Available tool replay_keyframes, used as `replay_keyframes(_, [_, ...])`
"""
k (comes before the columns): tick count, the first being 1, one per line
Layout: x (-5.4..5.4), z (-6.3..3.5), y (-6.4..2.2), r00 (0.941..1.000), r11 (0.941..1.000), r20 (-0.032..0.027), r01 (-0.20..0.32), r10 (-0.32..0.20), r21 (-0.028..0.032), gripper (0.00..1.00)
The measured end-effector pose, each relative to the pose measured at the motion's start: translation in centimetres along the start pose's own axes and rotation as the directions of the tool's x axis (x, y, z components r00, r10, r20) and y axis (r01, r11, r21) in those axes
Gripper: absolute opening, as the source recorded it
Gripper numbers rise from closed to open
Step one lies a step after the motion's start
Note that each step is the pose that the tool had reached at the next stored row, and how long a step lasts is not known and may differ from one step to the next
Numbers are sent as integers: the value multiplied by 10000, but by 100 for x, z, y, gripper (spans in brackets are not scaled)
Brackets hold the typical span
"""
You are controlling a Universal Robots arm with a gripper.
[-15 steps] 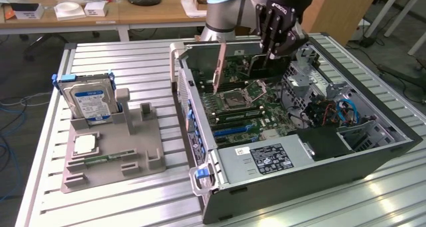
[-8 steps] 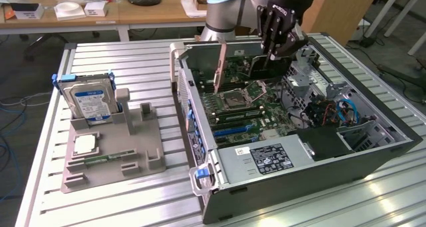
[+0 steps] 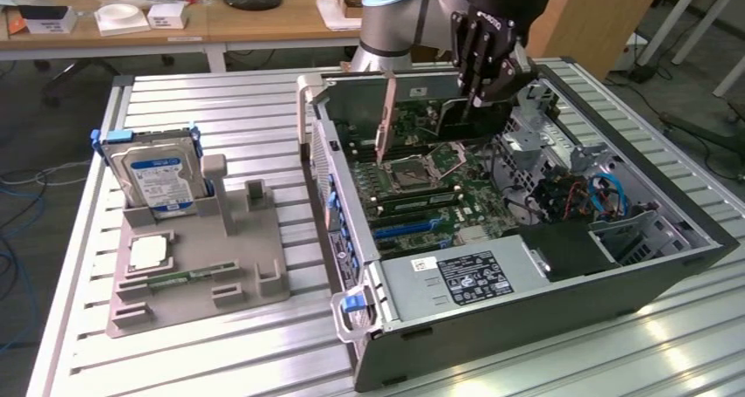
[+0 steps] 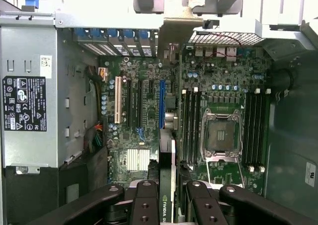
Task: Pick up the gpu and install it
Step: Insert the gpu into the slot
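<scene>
The gpu (image 3: 437, 109) is a dark flat card hanging upright inside the open computer case (image 3: 652, 270), above the motherboard (image 3: 425, 196). Its pale bracket (image 3: 385, 122) points toward the case's rear wall. My gripper (image 3: 483, 92) comes down from above and is shut on the card's top edge. In the wrist view the gpu (image 4: 167, 185) appears edge-on as a slim strip between my gripper's (image 4: 166, 195) black fingers (image 4: 144, 202). It runs roughly in line with the blue expansion slot (image 4: 162, 103) on the board below. I cannot tell whether the card touches the slot.
A grey holder (image 3: 250, 279) on the slatted table at the exterior view's left carries a silver hard drive (image 3: 160, 179), a processor (image 3: 149, 253) and a small memory stick (image 3: 187, 277). The power supply (image 3: 466, 275) fills the case's near corner. Cables and a drive cage (image 3: 582, 188) sit at the exterior view's right.
</scene>
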State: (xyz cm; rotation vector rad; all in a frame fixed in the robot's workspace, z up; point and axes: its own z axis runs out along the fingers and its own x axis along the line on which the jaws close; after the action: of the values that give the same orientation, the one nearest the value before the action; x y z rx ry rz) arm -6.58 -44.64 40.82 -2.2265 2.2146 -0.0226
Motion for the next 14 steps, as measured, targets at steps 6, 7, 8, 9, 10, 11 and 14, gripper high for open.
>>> replay_keyframes(6, [0,17,1,10000,10000,0,-7,7,2,26])
replay_keyframes(7, [0,19,1,10000,10000,0,-7,7,2,26])
replay_keyframes(8, [0,21,1,10000,10000,-1,-7,7,2,26])
replay_keyframes(9, [0,23,1,10000,10000,-1,-8,8,2,26])
replay_keyframes(10, [0,25,1,10000,10000,-1,-8,8,2,26])
replay_keyframes(11, [0,28,1,10000,10000,0,-8,8,3,26])
replay_keyframes(14, [0,43,1,10000,10000,0,-8,8,2,26])
